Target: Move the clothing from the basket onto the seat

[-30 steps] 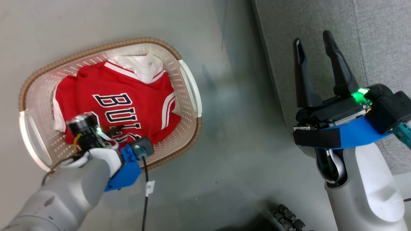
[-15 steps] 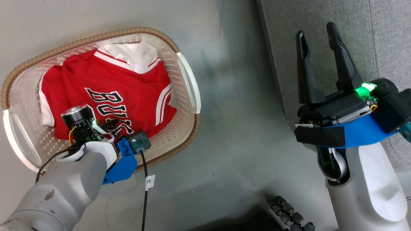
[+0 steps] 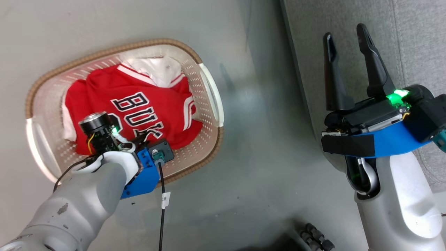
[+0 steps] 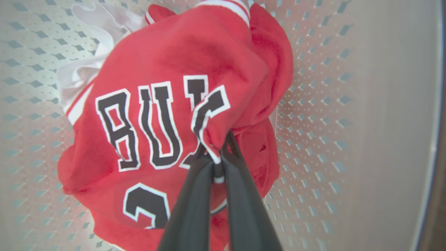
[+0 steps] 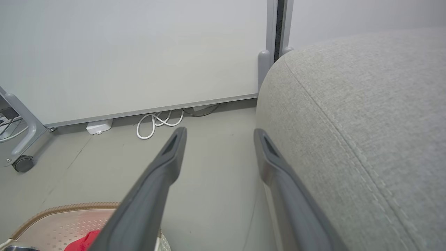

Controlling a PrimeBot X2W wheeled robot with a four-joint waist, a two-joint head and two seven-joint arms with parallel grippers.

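The left gripper [image 4: 220, 153] is down inside the basket [image 3: 47, 122]. Its jaws are closed narrow on a raised fold of the red jersey [image 4: 156, 104], just at the last letters of the black-and-white lettering, and the cloth is drawn up into a small peak between them. The rest of the jersey lies crumpled on the basket bottom, so all the clothing is in the basket and nothing of it is on the seat [image 3: 418, 42]. The relation that matters now is this: the seat lies to the robot's right of the basket, apart from it across a strip of bare floor [image 3: 264, 139], and it stands higher than the basket rim. So I judge the coming move to be up first and then across to the right. The long axis of the basket runs slanted in the head view, from lower left to upper right, with one handle end toward the seat. The right gripper [image 3: 344, 35] hovers at the edge of the seat with jaws wide and empty; it is the arm nearer to the seat, but the left one has the garment. By count there are one basket, one seat, two grippers, one jersey, and one piece of white fabric [image 3: 158, 68] at the far edge of the jersey. Whether other red garments lie under it, I cannot tell.
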